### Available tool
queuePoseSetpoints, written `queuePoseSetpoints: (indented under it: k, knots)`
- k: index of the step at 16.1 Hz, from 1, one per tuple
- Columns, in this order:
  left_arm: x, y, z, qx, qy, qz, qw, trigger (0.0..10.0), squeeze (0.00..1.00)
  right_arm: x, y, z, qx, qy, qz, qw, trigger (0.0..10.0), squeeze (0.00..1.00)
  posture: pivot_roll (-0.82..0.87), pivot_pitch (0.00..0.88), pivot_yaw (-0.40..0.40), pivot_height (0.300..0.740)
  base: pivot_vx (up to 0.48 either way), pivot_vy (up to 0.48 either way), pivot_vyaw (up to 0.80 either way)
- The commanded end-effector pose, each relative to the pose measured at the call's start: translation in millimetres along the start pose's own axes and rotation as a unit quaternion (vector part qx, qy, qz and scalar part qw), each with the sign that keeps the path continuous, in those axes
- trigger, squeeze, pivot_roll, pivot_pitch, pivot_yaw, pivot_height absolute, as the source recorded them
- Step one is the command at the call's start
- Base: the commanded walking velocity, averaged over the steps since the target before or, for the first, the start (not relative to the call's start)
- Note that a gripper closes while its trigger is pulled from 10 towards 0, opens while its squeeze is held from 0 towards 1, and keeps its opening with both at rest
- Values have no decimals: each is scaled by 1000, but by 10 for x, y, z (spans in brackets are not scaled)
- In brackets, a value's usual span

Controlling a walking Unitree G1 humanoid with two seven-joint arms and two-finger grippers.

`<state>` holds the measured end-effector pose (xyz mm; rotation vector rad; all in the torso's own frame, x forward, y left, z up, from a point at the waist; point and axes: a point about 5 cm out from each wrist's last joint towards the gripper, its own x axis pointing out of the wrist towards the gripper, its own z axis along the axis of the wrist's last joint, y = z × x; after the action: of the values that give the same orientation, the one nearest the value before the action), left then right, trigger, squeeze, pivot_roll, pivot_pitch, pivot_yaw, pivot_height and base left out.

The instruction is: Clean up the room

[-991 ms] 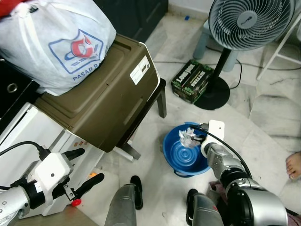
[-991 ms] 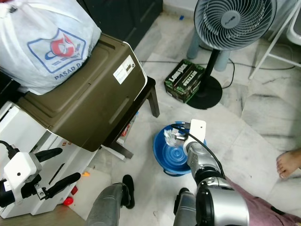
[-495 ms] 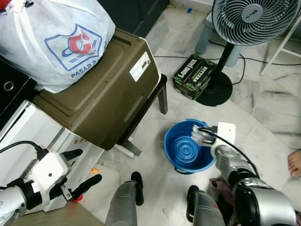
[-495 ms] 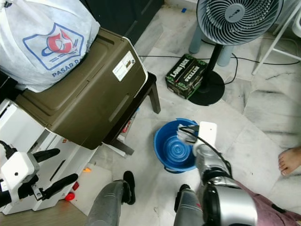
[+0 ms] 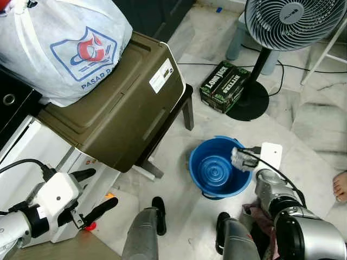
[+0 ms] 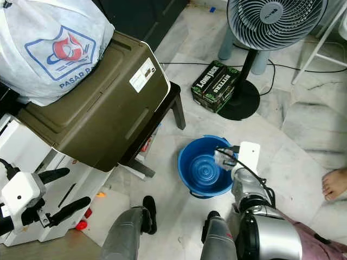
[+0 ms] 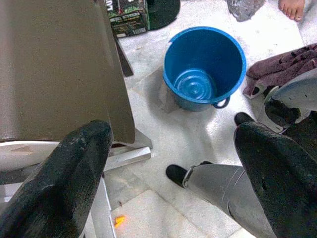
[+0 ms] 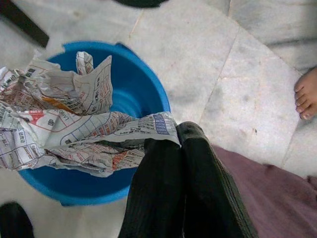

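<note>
Right gripper (image 8: 171,144) clamped on crumpled newspaper (image 8: 64,129), held over rim of blue bucket (image 5: 219,169); bucket looks empty, drop not yet done. Left gripper (image 7: 168,163) open, idle by the brown bin (image 5: 119,108).

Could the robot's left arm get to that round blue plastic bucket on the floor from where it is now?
Probably yes. The left gripper hangs open beside the olive-brown storage box, and the left wrist view looks straight across bare marble floor to the round blue plastic bucket. Whether it reaches without stepping closer is unclear.
</note>
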<state>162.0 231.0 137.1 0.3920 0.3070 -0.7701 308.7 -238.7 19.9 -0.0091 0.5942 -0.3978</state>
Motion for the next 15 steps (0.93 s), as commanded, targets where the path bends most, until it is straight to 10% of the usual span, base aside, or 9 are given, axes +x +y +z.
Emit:
queuePoseSetpoints:
  k: [1, 10, 11, 15]
  knots:
    - [-25, -9, -46, -7, 15, -4, 1000, 10000, 0, -14, 43, -88, 9, 14, 12, 1000, 10000, 0, 299, 383, 181, 740, 0, 0, 0]
    - [28, -28, -94, -9, 14, -6, 1000, 10000, 0, -62, 436, 115, 9, -19, 77, 997, 10000, 24, 295, 377, 176, 740, 0, 0, 0]
    - [31, -31, -97, -9, 15, -5, 1000, 10000, 0, -59, 422, 107, 10, -18, 77, 997, 10000, 1000, 293, 377, 174, 740, 0, 0, 0]
    - [37, -67, -120, -16, 15, -10, 1000, 10000, 0, -52, 390, 114, 8, -20, 72, 997, 10000, 1000, 287, 378, 175, 740, 0, 0, 0]
